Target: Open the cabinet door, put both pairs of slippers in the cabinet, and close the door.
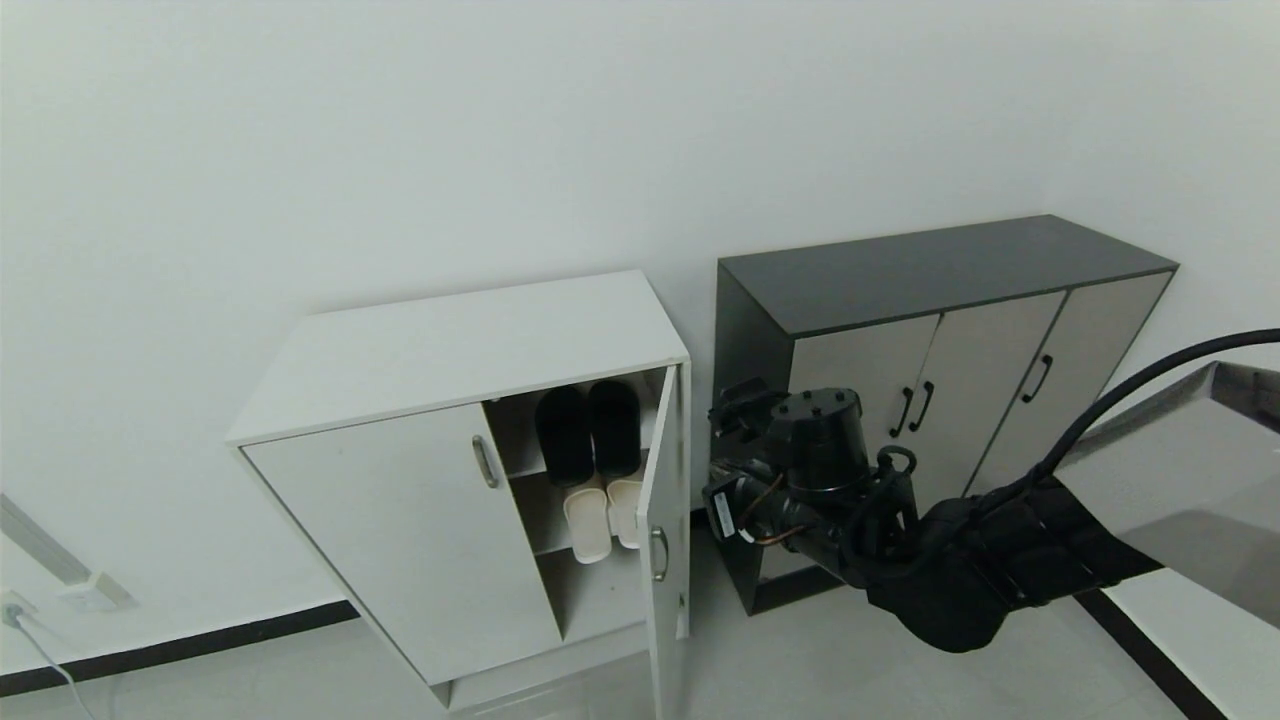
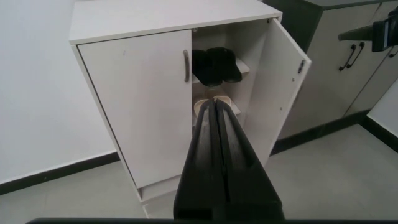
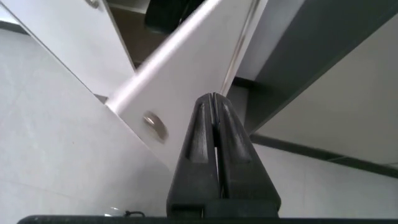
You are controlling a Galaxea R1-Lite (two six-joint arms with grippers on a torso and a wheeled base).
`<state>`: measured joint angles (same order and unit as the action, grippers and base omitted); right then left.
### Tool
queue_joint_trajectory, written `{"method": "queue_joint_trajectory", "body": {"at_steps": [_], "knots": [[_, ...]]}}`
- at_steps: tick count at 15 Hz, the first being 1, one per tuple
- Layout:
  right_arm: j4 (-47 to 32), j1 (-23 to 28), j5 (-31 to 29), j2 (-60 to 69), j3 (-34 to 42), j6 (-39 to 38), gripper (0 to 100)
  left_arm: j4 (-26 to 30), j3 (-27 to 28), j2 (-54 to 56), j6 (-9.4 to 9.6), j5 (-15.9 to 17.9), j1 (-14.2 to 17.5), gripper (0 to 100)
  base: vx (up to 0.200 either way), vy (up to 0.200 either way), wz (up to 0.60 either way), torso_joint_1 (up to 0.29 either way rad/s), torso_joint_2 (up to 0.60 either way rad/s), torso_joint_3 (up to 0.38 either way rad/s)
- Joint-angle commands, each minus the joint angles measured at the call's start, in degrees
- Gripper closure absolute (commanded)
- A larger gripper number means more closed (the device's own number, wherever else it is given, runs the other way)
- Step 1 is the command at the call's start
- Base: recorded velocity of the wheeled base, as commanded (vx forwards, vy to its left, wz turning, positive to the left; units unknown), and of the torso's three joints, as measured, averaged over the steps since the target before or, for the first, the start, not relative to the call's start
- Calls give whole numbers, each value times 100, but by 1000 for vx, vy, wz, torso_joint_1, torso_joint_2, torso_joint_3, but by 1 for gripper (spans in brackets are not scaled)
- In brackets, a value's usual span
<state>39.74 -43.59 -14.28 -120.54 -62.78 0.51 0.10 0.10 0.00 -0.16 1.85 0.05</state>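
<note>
The right gripper (image 3: 214, 98), closed and empty, is pointing at the open cabinet door (image 3: 180, 74), whose outer face lies just ahead.

From where I stand, the right arm (image 1: 900, 540) comes in low from the right side. It is bent at the elbow, and its forearm reaches toward the left. Its wrist (image 1: 815, 440) is a thick black joint, with a thin cable looped just beside it. The right gripper (image 3: 215, 98) has its two dark fingers (image 3: 200, 130) pressed together with only a thin line between them, and they hold nothing. The left gripper (image 2: 213, 102) points forward. Its long fingers (image 2: 202, 134) lie flat against each other, also with nothing between them.
</note>
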Motion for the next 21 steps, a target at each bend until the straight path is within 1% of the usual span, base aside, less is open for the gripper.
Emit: {"method": "queue_joint_trajectory", "body": {"at_steps": [1,2,10,13,16,20,21], "knots": [[42,0,4,57,29,2,100,-1,-1,0,-2,-1,4,100,0,0,0,0,0,0],[51,-9,12,48,20,2,100,-1,-1,-9,-2,-1,4,100,0,0,0,0,0,0],[69,0,144,22,38,-25,100,-1,-1,0,-2,-1,4,100,0,0,600,4,2,3],[86,18,136,31,126,-7,100,-1,-1,-9,-11,-1,4,100,0,0,0,0,0,0],[412,26,118,83,310,37,100,-1,-1,0,-11,-1,4,100,0,0,0,0,0,0],[429,70,109,540,706,54,100,-1,-1,-9,-2,-1,4,100,0,0,0,0,0,0],[420,114,109,813,987,54,100,-1,-1,-9,-2,-1,4,100,200,0,0,7,2,7]]}}
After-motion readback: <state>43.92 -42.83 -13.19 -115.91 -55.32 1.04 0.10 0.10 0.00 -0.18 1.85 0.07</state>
